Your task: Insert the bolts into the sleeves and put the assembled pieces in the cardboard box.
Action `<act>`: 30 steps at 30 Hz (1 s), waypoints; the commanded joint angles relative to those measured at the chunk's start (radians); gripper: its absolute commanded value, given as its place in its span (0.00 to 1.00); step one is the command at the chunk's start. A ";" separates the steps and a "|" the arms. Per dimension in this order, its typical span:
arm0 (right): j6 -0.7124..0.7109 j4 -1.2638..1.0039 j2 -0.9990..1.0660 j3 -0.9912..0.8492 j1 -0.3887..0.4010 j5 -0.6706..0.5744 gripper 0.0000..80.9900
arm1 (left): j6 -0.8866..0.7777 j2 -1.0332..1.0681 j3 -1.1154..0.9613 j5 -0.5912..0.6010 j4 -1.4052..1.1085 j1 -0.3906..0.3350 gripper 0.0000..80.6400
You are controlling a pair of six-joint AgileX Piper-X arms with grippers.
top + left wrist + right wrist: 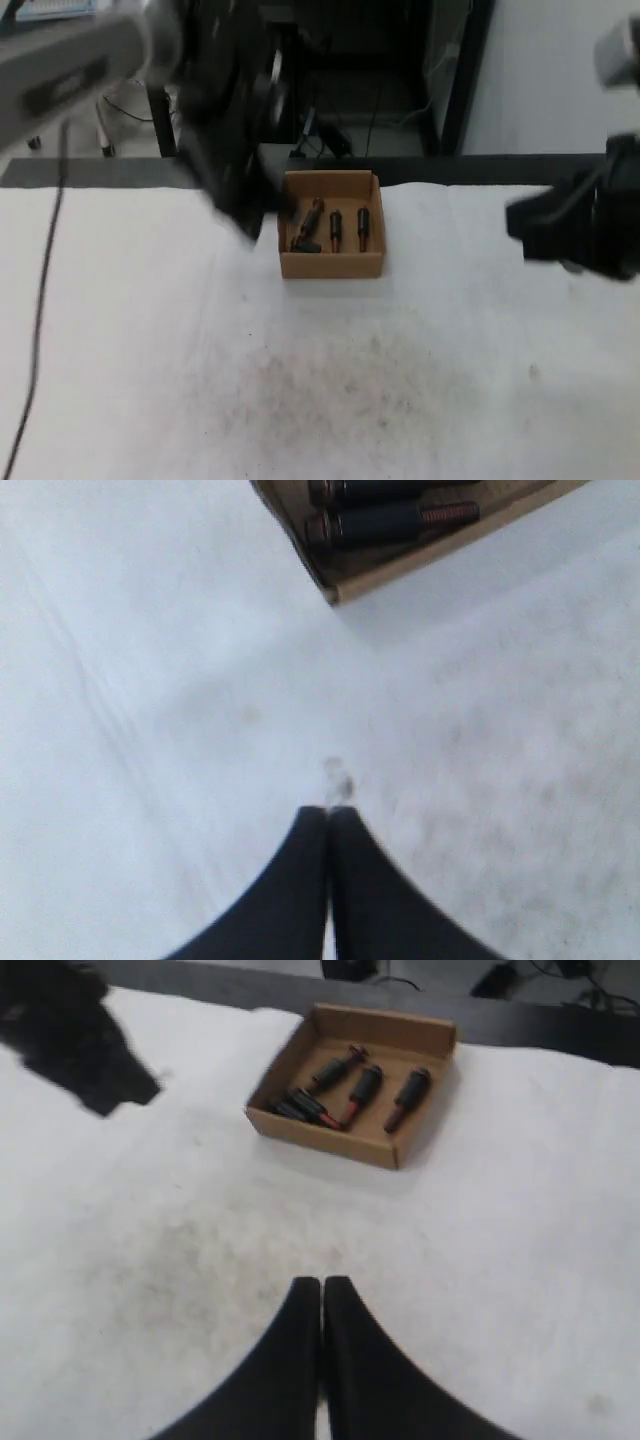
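- Left jaws: closed, tip against tip, gripping nothing; they hang above the white surface (pixel 150 680).
- Cardboard box (pixel 420 565): one corner lies ahead of the left jaws and off to one side, near them but apart. The box is open-topped, of plain brown card, and rests flat on the surface.
- Assembled pieces (pixel 390 522): two lie parallel just inside that corner. Each is a dark sleeve with a reddish threaded end showing beyond it.
- Right jaws: closed, tips together, gripping nothing; they hang above the surface, with the cardboard box well ahead of them and well apart.
- From the right wrist view, three assembled pieces lie side by side in the box, apart from one another. More dark pieces are bunched in one corner, and their number cannot be told.
- Left arm (pixel 235 170): stands just beside the box in the high view.
- Right arm (pixel 580 230): stands well apart from the box, on its other side.
- Dark speckles (pixel 330 390): mark the surface in front of the box.
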 commanded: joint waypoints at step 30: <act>0.072 -0.191 -0.615 0.688 -0.002 0.301 0.01 | -0.297 -1.578 1.455 -0.114 -0.798 0.000 0.00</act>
